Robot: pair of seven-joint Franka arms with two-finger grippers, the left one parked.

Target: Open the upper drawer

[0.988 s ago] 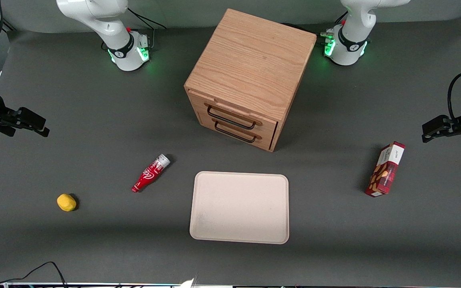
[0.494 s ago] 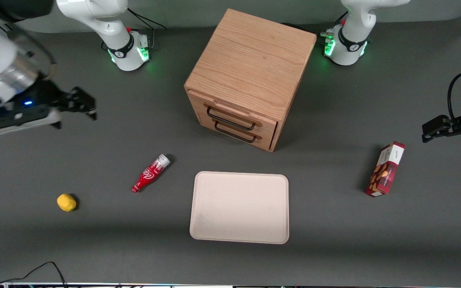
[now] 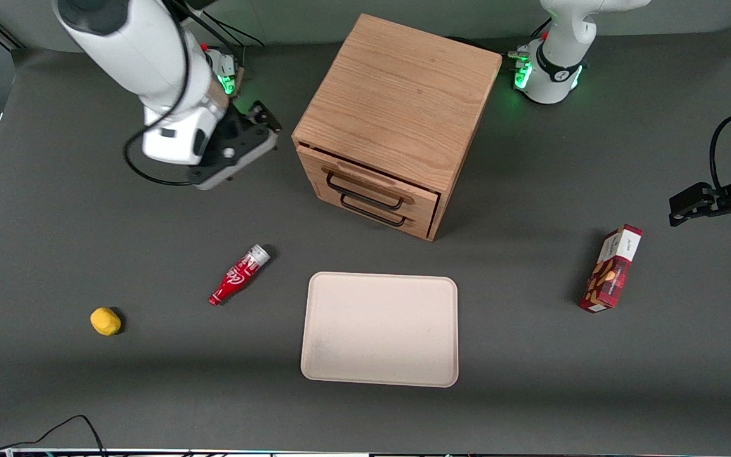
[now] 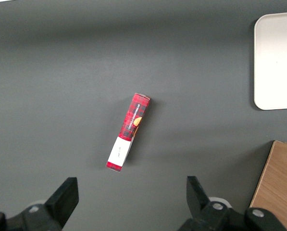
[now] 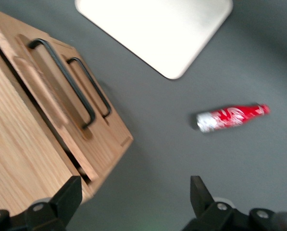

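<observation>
Dark grey table (image 3: 54,254): holds everything listed.
Boxy light oak cabinet (image 3: 403,95): near the table's edge farthest from the front camera, midway along it.
Upper drawer (image 3: 372,184), shallow oak front, thin black wire handle (image 3: 365,193): topmost in the cabinet, directly above the lower oak drawer (image 3: 375,212); a dark gap shows along its top edge.
Rounded cream tray (image 3: 379,330): nearer the front camera than the cabinet.
Black two-finger gripper (image 3: 263,122) (image 5: 136,192): above the table beside the cabinet, toward the working arm's end; fingers spread apart, holding nothing.
Red patterned carton (image 3: 613,268): toward the parked arm's end.
Red bottle (image 3: 238,275): lying on its side.
Small yellow object (image 3: 105,321).
</observation>
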